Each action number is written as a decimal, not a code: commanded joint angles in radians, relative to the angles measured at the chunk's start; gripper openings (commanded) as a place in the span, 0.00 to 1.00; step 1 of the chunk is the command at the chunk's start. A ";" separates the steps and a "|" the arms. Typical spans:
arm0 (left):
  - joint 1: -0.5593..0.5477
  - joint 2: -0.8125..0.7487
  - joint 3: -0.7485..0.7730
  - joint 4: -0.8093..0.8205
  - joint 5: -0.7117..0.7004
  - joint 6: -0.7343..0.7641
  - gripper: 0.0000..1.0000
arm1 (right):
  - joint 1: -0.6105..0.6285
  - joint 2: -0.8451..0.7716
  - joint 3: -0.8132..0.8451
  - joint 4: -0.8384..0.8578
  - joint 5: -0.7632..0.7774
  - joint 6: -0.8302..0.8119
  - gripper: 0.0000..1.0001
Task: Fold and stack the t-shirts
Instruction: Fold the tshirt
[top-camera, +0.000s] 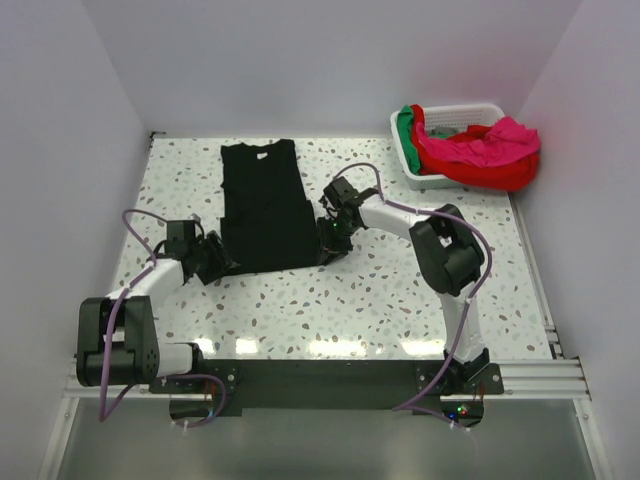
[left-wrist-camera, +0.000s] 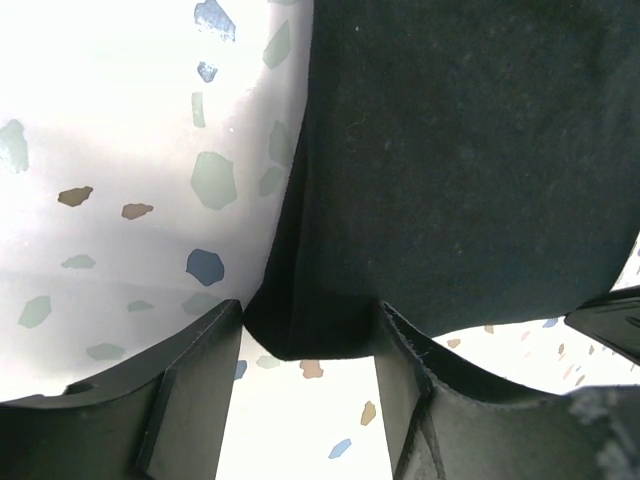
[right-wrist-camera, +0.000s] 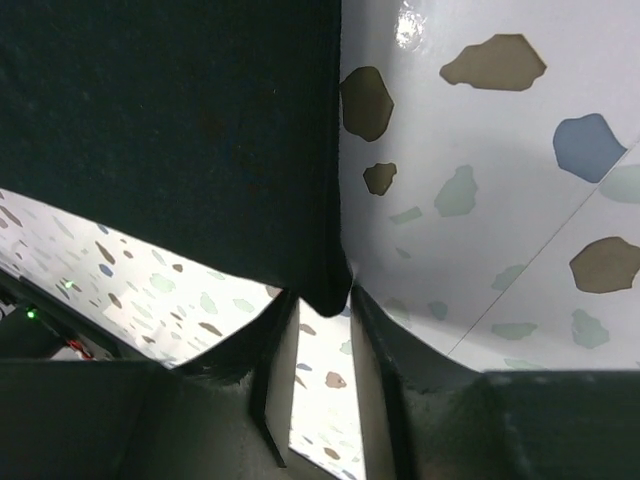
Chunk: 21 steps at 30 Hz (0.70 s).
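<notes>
A black t-shirt lies flat on the speckled table, its neck toward the far wall. My left gripper sits at its near left corner. In the left wrist view that corner lies between the wide-apart fingers of the open left gripper. My right gripper is at the near right corner. In the right wrist view its jaws stand narrow, and the tip of the black cloth sits between the fingertips with a slit of table showing below. Red, magenta-pink and green t-shirts lie heaped at the back right.
A white slatted basket at the back right corner holds the heap of coloured shirts, which spill over its near rim. White walls close the table on three sides. The arm bases stand along the near edge.
</notes>
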<state>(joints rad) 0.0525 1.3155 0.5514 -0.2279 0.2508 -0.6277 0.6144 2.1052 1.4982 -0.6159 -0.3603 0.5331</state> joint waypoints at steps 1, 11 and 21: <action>0.007 -0.007 -0.022 0.012 0.001 -0.012 0.56 | 0.002 0.032 0.014 -0.007 -0.008 0.001 0.25; 0.007 0.008 -0.019 -0.037 -0.036 -0.009 0.47 | 0.010 0.036 0.031 -0.028 0.011 -0.004 0.07; 0.007 -0.053 -0.010 -0.113 -0.125 -0.010 0.47 | 0.010 0.035 0.036 -0.044 0.023 -0.005 0.04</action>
<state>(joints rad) 0.0525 1.2839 0.5419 -0.2878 0.1829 -0.6361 0.6170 2.1216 1.5105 -0.6270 -0.3653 0.5350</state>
